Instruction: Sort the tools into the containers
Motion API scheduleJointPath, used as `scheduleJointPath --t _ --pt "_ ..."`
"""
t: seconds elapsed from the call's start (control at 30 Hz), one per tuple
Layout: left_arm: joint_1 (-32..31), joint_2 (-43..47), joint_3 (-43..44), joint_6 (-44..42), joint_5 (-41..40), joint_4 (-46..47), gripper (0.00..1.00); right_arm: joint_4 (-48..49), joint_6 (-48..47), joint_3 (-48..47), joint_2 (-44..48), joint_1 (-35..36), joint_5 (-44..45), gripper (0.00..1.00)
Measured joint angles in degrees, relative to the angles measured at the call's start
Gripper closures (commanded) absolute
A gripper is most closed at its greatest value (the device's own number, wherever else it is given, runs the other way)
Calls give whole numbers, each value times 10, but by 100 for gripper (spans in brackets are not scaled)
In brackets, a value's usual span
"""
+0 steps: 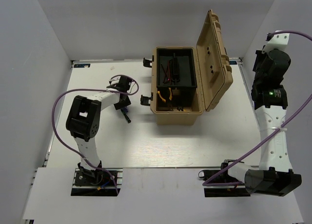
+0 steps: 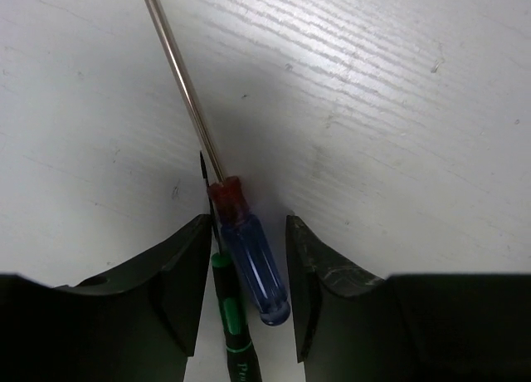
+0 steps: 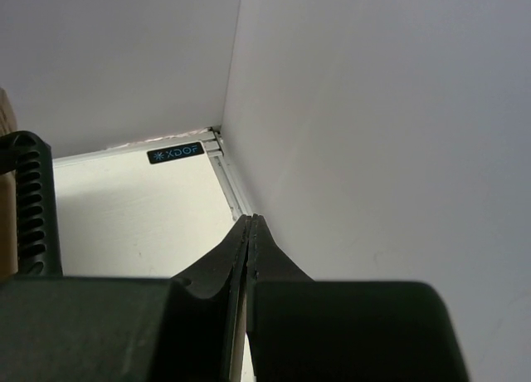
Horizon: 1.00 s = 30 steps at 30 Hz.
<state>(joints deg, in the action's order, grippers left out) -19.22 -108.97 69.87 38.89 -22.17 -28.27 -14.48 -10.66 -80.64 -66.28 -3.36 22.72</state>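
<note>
A blue-handled screwdriver (image 2: 253, 262) with a red collar and a long metal shaft lies on the white table. A slim black-and-green screwdriver (image 2: 230, 315) lies against its left side. My left gripper (image 2: 247, 224) is down at the table, open, with one finger on each side of both handles and a gap showing at each finger. In the top view this gripper (image 1: 125, 108) is left of the tan toolbox (image 1: 175, 116), which stands open with orange-handled pliers (image 1: 165, 96) inside. My right gripper (image 3: 251, 220) is shut on nothing, raised toward the back right corner.
The toolbox lid (image 1: 214, 63) stands up on the box's right side, its black latches (image 1: 145, 98) sticking out on the left. The right arm (image 1: 270, 73) is upright by the right wall. White walls enclose the table on three sides.
</note>
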Motion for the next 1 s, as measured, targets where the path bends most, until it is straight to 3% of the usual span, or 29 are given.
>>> scheduleJointPath --t 0.13,0.27,0.73,1.0 --pt "0 -9 13 0 0 -2 51 -9 4 3 4 -2 -9 100" --pt "2 -15 22 -2 -2 -6 44 -13 9 10 4 -4 -14 100" --pt "41 -72 116 -27 -11 -45 44 -21 12 18 15 -9 -23 100" --pt "61 -83 124 -34 -5 -41 47 -22 13 18 17 -14 -26 100"
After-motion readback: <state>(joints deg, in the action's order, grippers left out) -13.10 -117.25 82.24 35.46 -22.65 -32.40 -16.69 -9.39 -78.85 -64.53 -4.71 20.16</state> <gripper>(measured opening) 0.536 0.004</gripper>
